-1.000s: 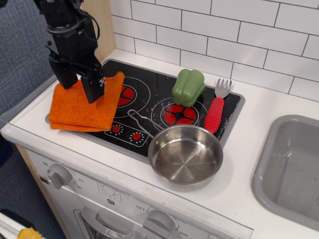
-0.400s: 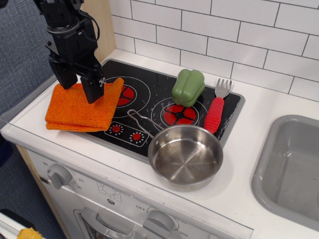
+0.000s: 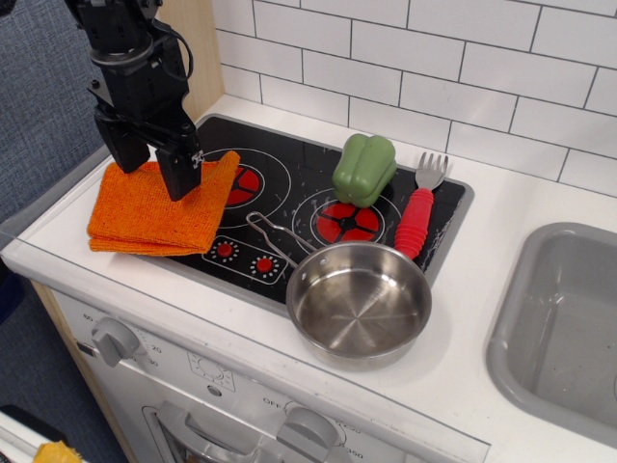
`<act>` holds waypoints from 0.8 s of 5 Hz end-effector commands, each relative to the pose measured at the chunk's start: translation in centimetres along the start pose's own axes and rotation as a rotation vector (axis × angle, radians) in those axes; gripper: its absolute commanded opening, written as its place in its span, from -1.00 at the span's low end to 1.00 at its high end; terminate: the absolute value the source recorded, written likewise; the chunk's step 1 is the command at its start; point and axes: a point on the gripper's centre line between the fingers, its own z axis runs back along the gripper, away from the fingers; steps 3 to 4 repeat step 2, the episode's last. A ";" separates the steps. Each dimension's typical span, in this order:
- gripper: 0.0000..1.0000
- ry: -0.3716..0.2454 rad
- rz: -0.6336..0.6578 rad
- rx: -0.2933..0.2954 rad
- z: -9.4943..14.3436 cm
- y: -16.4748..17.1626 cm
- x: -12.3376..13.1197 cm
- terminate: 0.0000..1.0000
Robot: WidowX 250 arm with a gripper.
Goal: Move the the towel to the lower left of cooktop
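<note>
The orange ribbed towel (image 3: 154, 212) lies flat over the left end of the black cooktop (image 3: 299, 188) and the white counter beside it, covering the lower left corner. My black gripper (image 3: 152, 166) stands over the towel's far part with its two fingers (image 3: 180, 172) spread apart, tips down at the cloth. It holds nothing that I can see. Part of the towel's back edge is hidden behind the fingers.
A steel pan (image 3: 359, 301) sits at the cooktop's front right, its wire handle pointing left. A green toy pepper (image 3: 364, 169) and a red-handled fork (image 3: 416, 212) lie on the right burner area. A grey sink (image 3: 564, 328) is at the right. A tiled wall runs behind.
The towel has slid a little to the left and front and has settled flatter. The gripper has stayed nearly in place, its fingers apart throughout.
</note>
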 end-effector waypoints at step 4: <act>1.00 -0.032 -0.007 0.021 1.1 0.1 0.7 1.00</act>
